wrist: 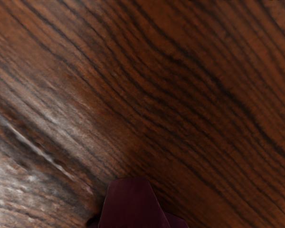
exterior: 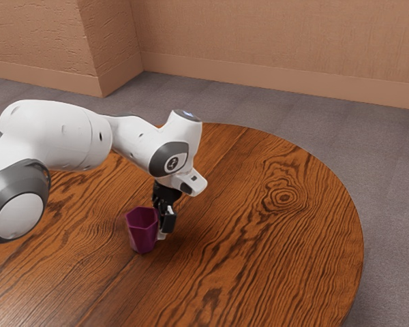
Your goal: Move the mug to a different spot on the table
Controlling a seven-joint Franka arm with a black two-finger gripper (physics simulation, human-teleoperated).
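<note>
The mug [exterior: 142, 230] stands upright on the table [exterior: 279, 231], and our gripper [exterior: 166, 216] is low at its rim. We cannot tell if the gripper grips it or not. By our judgement the carrying to another spot is not yet done

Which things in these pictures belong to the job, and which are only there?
For the job: purple mug, gripper beside it, round wooden table.
Not part of it: grey carpet, tan wall.
</note>
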